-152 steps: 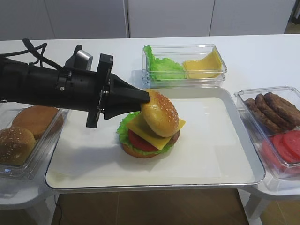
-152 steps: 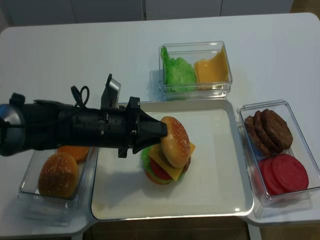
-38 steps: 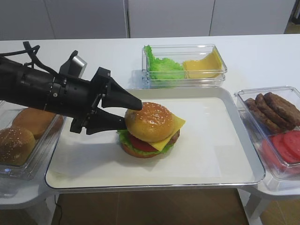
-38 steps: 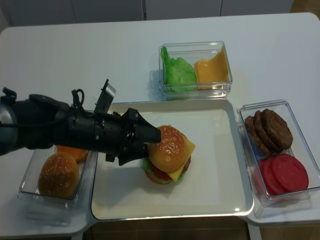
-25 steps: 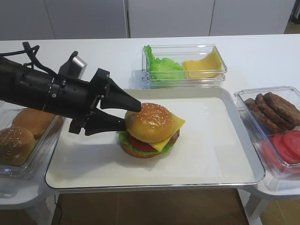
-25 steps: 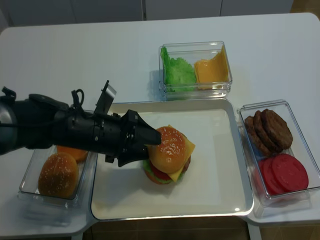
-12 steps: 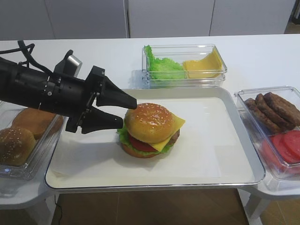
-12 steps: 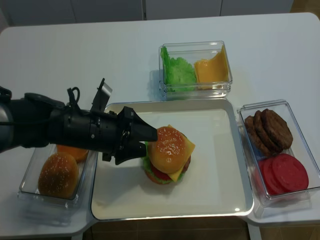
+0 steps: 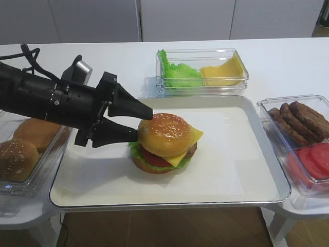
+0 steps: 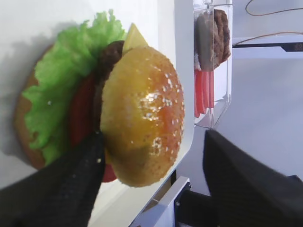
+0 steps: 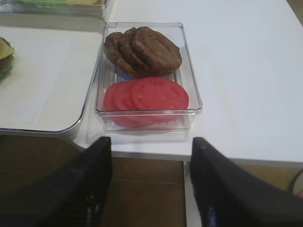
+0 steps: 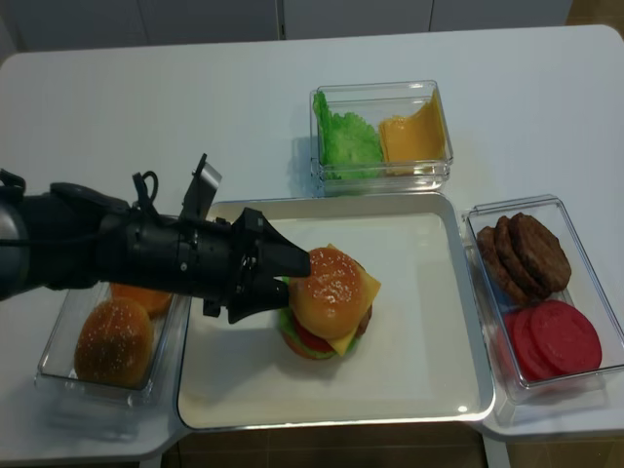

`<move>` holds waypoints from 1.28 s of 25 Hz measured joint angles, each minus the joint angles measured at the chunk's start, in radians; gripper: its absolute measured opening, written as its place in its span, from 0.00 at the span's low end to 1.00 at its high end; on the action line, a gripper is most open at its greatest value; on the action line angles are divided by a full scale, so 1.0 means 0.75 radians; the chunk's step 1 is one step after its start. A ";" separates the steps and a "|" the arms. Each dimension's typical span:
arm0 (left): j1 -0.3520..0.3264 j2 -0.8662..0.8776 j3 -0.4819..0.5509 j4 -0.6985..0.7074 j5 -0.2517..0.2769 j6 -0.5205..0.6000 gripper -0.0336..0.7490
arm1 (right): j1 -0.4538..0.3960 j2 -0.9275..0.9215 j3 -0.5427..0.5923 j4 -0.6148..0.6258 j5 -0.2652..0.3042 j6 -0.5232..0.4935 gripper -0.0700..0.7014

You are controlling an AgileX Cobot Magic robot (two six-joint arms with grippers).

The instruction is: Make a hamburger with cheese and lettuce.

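Sitting finished on the white tray (image 9: 257, 170), mid-frame: hamburger (image 9: 164, 142), cheese (image 9: 193, 135) and lettuce (image 9: 134, 151) inside. Left end effector (image 9: 138, 124) spreading wide beside the sesame top. Best backing away straight and slow, not bumping it.

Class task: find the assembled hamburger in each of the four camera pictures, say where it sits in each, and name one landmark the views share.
Exterior high: the hamburger sits centre, on the white tray.
Realsense: the hamburger sits just below centre.
Left wrist: the hamburger fills the left half, turned sideways.
Right wrist: only its edge shows at far left.
Shared landmark: the clear box of patties and tomato slices.
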 joint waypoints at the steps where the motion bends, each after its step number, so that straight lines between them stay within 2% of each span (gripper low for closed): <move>1: -0.013 0.000 0.000 -0.002 -0.007 0.000 0.66 | 0.000 0.000 0.000 0.000 0.000 0.000 0.61; 5: -0.044 0.000 0.000 -0.003 -0.014 0.000 0.66 | 0.000 0.000 0.000 0.000 0.000 0.000 0.61; 10: -0.032 0.000 0.000 -0.005 -0.011 0.000 0.66 | 0.000 0.000 0.000 0.000 0.000 0.000 0.61; 15: 0.028 -0.003 0.000 -0.002 0.013 0.000 0.66 | 0.000 0.000 0.000 0.000 0.000 0.000 0.61; 19: 0.075 -0.055 0.000 0.045 -0.001 -0.002 0.66 | 0.000 0.000 0.000 0.000 0.000 0.000 0.61; 25: 0.133 -0.245 0.000 0.267 -0.068 -0.117 0.66 | 0.000 0.000 0.000 0.000 0.000 0.000 0.61; 32: 0.196 -0.544 0.000 0.758 -0.103 -0.415 0.65 | 0.000 0.000 0.000 0.000 0.000 0.000 0.61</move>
